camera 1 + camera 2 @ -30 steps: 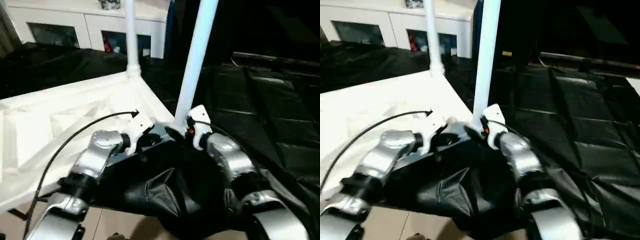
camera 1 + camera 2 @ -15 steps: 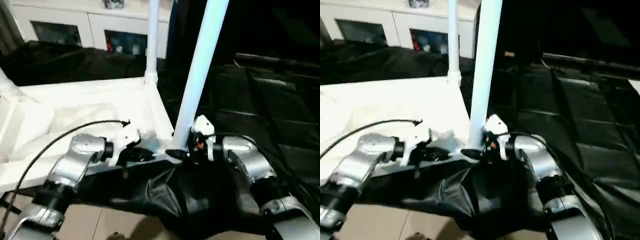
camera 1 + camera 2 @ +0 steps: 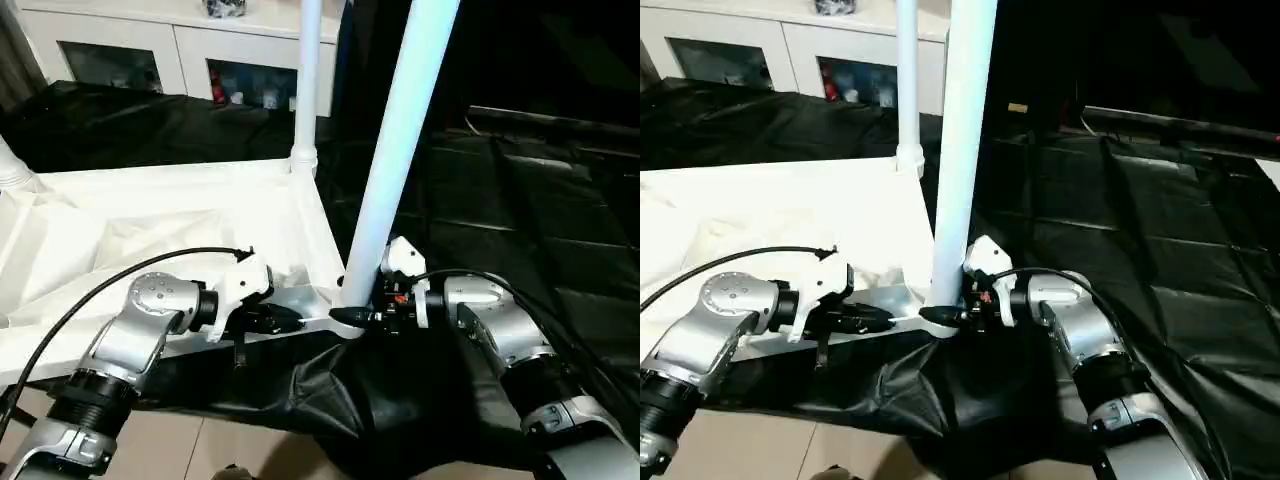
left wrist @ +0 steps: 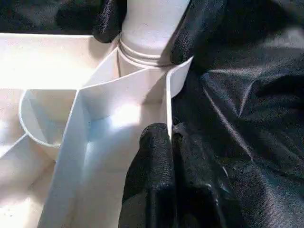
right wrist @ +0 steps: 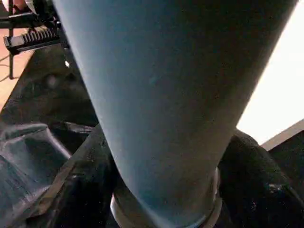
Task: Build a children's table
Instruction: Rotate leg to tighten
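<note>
White leg (image 3: 400, 150) in corner socket | right end effector (image 3: 352, 316) grasping its base | left end effector (image 3: 290, 320) clenched on tabletop rim (image 4: 167, 102)

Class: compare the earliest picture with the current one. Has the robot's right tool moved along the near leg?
No. The right tool was already at the near leg's base and still sits there, by the tabletop's corner socket.

A floor draped in crinkled black sheeting (image 3: 520, 210) carries an upturned white table top (image 3: 150, 225), ribbed side up; bare pale tiles (image 3: 200, 450) show at the sheeting's near edge.
</note>
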Robot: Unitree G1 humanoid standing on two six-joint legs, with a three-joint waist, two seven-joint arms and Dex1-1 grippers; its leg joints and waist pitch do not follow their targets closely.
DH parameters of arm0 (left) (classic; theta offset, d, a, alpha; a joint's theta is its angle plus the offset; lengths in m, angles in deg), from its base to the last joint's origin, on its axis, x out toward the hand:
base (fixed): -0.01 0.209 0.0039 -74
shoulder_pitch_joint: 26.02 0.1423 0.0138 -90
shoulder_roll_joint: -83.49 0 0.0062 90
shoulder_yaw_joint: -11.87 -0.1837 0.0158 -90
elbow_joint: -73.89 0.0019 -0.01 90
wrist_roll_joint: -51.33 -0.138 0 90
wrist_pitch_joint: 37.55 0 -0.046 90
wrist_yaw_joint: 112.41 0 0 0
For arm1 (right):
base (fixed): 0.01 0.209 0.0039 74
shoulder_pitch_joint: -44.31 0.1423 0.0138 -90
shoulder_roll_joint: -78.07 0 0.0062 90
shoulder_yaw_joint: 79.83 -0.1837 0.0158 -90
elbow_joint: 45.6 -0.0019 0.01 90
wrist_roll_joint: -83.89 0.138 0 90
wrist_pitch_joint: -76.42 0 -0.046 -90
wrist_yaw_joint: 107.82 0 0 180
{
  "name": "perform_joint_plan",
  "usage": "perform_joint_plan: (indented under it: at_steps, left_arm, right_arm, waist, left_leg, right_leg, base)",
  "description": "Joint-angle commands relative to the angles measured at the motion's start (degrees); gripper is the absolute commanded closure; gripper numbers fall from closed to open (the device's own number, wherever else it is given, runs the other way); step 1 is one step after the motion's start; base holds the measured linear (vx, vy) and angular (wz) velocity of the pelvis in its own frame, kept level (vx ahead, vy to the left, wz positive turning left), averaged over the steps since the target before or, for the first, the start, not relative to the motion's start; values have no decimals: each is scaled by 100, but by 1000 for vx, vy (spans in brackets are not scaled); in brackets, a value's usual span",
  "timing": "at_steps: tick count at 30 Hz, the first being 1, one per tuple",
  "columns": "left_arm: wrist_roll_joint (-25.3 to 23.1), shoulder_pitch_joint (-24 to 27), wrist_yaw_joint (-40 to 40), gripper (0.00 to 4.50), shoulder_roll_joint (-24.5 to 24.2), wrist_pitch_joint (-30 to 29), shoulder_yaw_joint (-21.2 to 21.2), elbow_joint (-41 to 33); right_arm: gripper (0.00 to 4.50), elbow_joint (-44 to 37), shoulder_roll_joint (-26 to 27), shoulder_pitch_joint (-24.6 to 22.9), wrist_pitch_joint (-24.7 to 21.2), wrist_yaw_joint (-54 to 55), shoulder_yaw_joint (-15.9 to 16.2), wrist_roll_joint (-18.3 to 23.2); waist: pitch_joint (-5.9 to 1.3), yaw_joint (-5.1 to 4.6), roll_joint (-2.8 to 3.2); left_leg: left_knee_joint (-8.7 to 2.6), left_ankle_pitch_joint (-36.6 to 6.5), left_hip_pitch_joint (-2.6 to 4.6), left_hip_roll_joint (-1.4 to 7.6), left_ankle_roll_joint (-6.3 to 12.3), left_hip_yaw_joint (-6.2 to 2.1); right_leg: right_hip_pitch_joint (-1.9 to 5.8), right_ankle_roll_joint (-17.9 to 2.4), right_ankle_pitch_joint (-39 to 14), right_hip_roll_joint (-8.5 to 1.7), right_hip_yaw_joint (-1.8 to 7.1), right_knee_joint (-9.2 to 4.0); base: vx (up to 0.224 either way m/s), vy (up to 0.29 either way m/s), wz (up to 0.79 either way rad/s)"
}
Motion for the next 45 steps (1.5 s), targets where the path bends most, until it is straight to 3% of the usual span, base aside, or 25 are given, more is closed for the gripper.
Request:
perform_joint_plan:
  at_steps: [1, 5, 8, 9, 10, 11, 12, 14, 16, 17, 18, 20, 21, 23, 24, 25, 29, 30, 32, 35, 39, 44, 45]
  left_arm:
    - [126, -107, 277, 450, 243, -7, -5, -106]
    - [-147, -410, 1099, 450, 579, -39, 110, 357]
    - [-330, -739, 1905, 450, 936, -193, 233, 778]
    - [-365, -816, 2045, 450, 1019, -222, 237, 855]
    - [-365, -816, 2045, 450, 1019, -222, 237, 855]
    - [-461, -1035, 2543, 450, 1250, -237, 275, 1108]
    - [-539, -1190, 2891, 450, 1407, -193, 293, 1297]
    - [-564, -1306, 3059, 450, 1565, -134, 292, 1442]
    - [-566, -1327, 3073, 450, 1626, -100, 287, 1472]
    - [-569, -1334, 2997, 450, 1649, -102, 253, 1477]
    - [-567, -1330, 2956, 450, 1650, -89, 236, 1482]
    - [-553, -1296, 2878, 450, 1623, -83, 221, 1455]
    - [-541, -1257, 2784, 450, 1577, -55, 200, 1426]
    - [-540, -1214, 2703, 450, 1529, 6, 192, 1411]
    - [-510, -1125, 2512, 450, 1455, 118, 168, 1368]
    - [-508, -1117, 2498, 450, 1449, 123, 165, 1362]
    - [-395, -838, 1910, 450, 1211, 271, 32, 1059]
    - [-365, -794, 1794, 450, 1171, 327, 11, 1014]
    - [-337, -757, 1714, 450, 1139, 314, 0, 960]
    - [-78, -588, 1119, 450, 915, 351, -20, 625]
    - [1, -504, 861, 450, 777, 425, -37, 528]
    - [179, -274, 389, 450, 506, 521, 25, 317]
    - [214, -208, 272, 450, 417, 494, 36, 250]
  right_arm:
    - [189, -92, 116, -26, -19, 263, 7, -30]
    - [191, 266, 465, 97, -26, 1259, -205, -175]
    - [191, 672, 858, 242, -6, 2304, -348, -325]
    - [191, 730, 945, 262, -4, 2451, -368, -326]
    - [191, 730, 945, 262, -4, 2451, -368, -326]
    - [191, 946, 1220, 357, -86, 3033, -451, -341]
    - [191, 1157, 1422, 456, -132, 3547, -496, -400]
    - [191, 1452, 1650, 610, -144, 4144, -566, -467]
    - [191, 1572, 1755, 684, -79, 4329, -608, -491]
    - [191, 1633, 1824, 728, -2, 4317, -628, -503]
    - [135, 1665, 1859, 746, 44, 4311, -630, -517]
    - [119, 1643, 1892, 735, 35, 4179, -659, -448]
    - [119, 1594, 1888, 714, 26, 4095, -646, -425]
    - [94, 1552, 1855, 697, 62, 4055, -596, -472]
    - [85, 1526, 1794, 691, 174, 4015, -537, -524]
    - [79, 1523, 1788, 691, 183, 4010, -533, -524]
    - [79, 1182, 1388, 529, 298, 3105, -343, -471]
    - [79, 1115, 1321, 488, 306, 2943, -325, -475]
    - [79, 1059, 1257, 455, 302, 2829, -313, -477]
    - [79, 599, 830, 261, 265, 1792, -241, -242]
    - [79, 426, 566, 176, 254, 1268, -147, -152]
    - [79, 198, 187, 76, 168, 591, -19, -173]
    - [104, 136, 126, 63, 152, 494, 2, -177]
  waist:
    - [-384, -10, 37]
    - [-366, -17, 28]
    - [-355, -23, 31]
    - [-371, -14, -64]
    - [-377, 11, -19]
    - [-381, 7, -30]
    - [-385, 1, 1]
    - [-388, -10, -1]
    - [-405, 3, 52]
    - [-407, -9, 36]
    - [-419, 1, 43]
    - [-417, 0, 43]
    - [-414, -7, 82]
    - [-413, -18, 72]
    - [-402, -28, 122]
    - [-402, -28, 122]
    - [-397, -35, 110]
    - [-397, -41, 70]
    - [-388, -56, 66]
    - [-381, -36, 81]
    - [-374, -9, 92]
    - [-368, -1, 81]
    - [-371, -2, 81]
  left_leg:
    - [-391, -938, 30, 177, 228, -18]
    - [-401, -1095, 64, 161, 118, -16]
    - [-413, -1222, 80, 151, -34, -27]
    - [-413, -1185, 66, 160, -20, -33]
    - [-413, -1094, 57, 157, 16, -40]
    - [-410, -1045, 40, 161, 43, -39]
    - [-414, -954, 72, 155, 4, -35]
    - [-415, -932, 58, 147, -50, -34]
    - [-410, -914, 37, 154, -31, -42]
    - [-406, -894, 27, 149, -16, -35]
    - [-398, -820, 33, 150, 30, -29]
    - [-399, -758, 23, 152, 61, -28]
    - [-397, -751, 22, 148, 66, -28]
    - [-399, -836, 31, 149, 68, -25]
    - [-409, -998, 37, 150, 24, -32]
    - [-409, -998, 37, 150, 24, -32]
    - [-419, -1112, 32, 169, 47, -41]
    - [-412, -1090, 24, 164, 96, -36]
    - [-416, -1098, 30, 162, 118, -32]
    - [-418, -1176, 37, 174, 142, -41]
    - [-411, -1139, 52, 182, 220, -28]
    - [-410, -1171, 40, 184, 220, -20]
    - [-411, -1173, 32, 182, 206, -27]
  right_leg:
    - [314, -1131, -1060, -421, 345, -376]
    - [286, -1056, -1419, -427, 348, -436]
    - [273, -877, -1947, -448, 344, -489]
    - [293, -844, -1917, -459, 339, -485]
    - [295, -835, -1818, -463, 342, -459]
    - [303, -835, -1717, -460, 345, -449]
    - [269, -893, -1543, -446, 347, -432]
    - [279, -908, -1507, -447, 344, -421]
    - [306, -905, -1269, -461, 345, -399]
    - [305, -912, -1184, -455, 347, -397]
    - [314, -959, -943, -452, 349, -370]
    - [320, -1009, -768, -442, 347, -350]
    - [321, -1049, -671, -432, 346, -340]
    - [332, -1076, -673, -436, 348, -351]
    - [326, -1070, -826, -437, 345, -379]
    - [326, -1070, -826, -437, 345, -379]
    - [345, -1058, -918, -444, 347, -388]
    - [353, -1052, -903, -439, 347, -378]
    - [336, -1059, -1008, -441, 350, -395]
    - [345, -1039, -1223, -461, 348, -420]
    - [319, -1139, -1089, -442, 351, -408]
    - [318, -1094, -1227, -425, 348, -415]
    - [326, -1100, -1274, -438, 348, -410]
  base:
    - [0, 0, 0]
    - [0, 0, 0]
    - [0, 0, 0]
    - [0, 0, 0]
    - [0, 0, 0]
    - [0, 0, 0]
    - [0, 0, 0]
    - [0, 0, 0]
    - [0, 0, 0]
    - [0, 0, 0]
    - [0, 0, 0]
    - [0, 0, 0]
    - [0, 0, 0]
    - [0, 0, 0]
    - [0, 0, 0]
    - [0, 0, 0]
    - [0, 0, 0]
    - [0, 0, 0]
    - [0, 0, 0]
    - [0, 0, 0]
    - [0, 0, 0]
    - [0, 0, 0]
    - [0, 0, 0]
